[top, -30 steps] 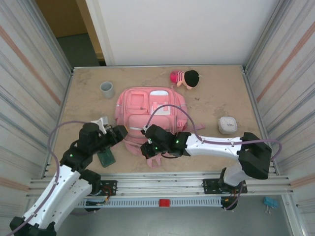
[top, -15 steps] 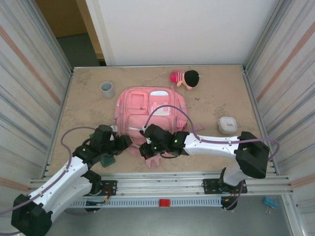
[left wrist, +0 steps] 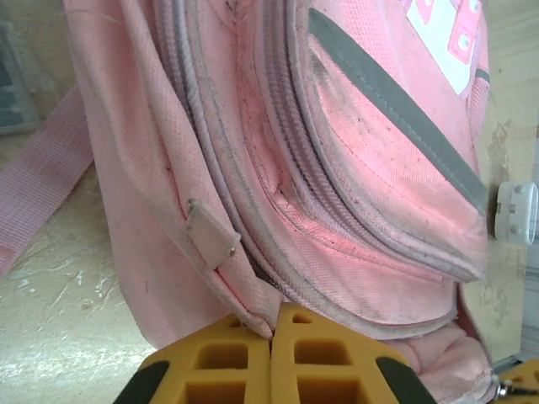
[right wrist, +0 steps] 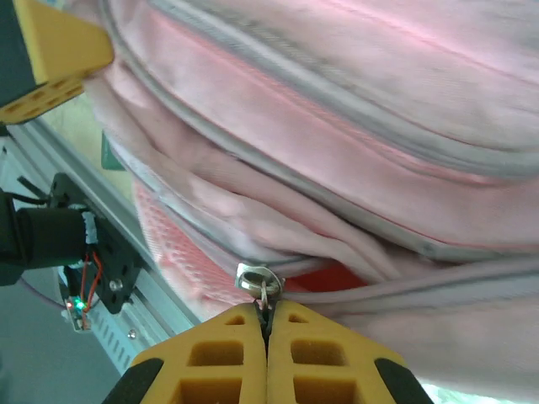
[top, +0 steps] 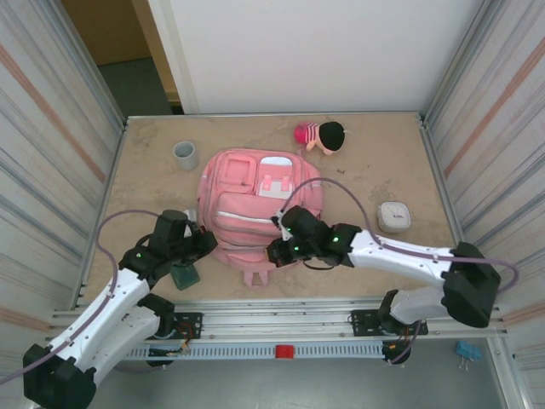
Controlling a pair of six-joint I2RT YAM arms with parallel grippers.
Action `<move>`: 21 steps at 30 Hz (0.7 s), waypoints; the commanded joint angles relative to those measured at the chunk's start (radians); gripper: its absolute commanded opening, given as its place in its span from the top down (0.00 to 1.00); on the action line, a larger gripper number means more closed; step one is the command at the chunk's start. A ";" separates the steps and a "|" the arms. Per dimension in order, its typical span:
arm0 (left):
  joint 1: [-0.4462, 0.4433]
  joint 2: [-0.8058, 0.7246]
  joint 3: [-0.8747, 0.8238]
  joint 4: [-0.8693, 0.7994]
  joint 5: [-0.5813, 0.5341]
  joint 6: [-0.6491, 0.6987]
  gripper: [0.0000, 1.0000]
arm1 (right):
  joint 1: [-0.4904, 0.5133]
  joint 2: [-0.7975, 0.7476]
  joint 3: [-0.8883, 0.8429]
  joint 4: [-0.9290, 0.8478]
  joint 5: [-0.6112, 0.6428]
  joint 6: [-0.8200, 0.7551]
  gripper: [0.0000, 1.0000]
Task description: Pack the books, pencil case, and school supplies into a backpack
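At 7 o'clock on the backpack [top: 255, 183], nearest: left gripper [left wrist: 271, 320] pressed together on the fabric edge. Hold firm as an anchor. At 5 o'clock: right gripper [right wrist: 267, 313] pinching the zipper pull [right wrist: 259, 279]. Draw along the teeth, low, keeping tension. Book [top: 183, 275] lying at 8 o'clock beside the bag, not yet packed.

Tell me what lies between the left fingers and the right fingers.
The near end of the pink backpack lies between them, as the top external view shows.
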 commanded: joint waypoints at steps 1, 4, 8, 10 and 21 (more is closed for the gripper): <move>0.031 -0.012 0.026 -0.083 -0.150 0.078 1.00 | -0.089 -0.097 -0.065 -0.115 -0.039 -0.033 1.00; 0.036 -0.015 0.030 -0.083 -0.154 0.087 1.00 | -0.128 -0.130 -0.091 -0.114 -0.061 -0.039 1.00; 0.036 -0.018 0.055 -0.077 -0.144 0.132 1.00 | -0.121 -0.123 -0.095 -0.050 -0.117 -0.036 1.00; 0.036 -0.021 0.078 -0.064 -0.111 0.184 0.87 | -0.103 -0.107 -0.086 -0.022 -0.130 -0.037 1.00; -0.004 -0.105 0.152 -0.056 0.116 0.728 0.34 | -0.069 -0.051 -0.088 0.008 -0.106 -0.003 0.65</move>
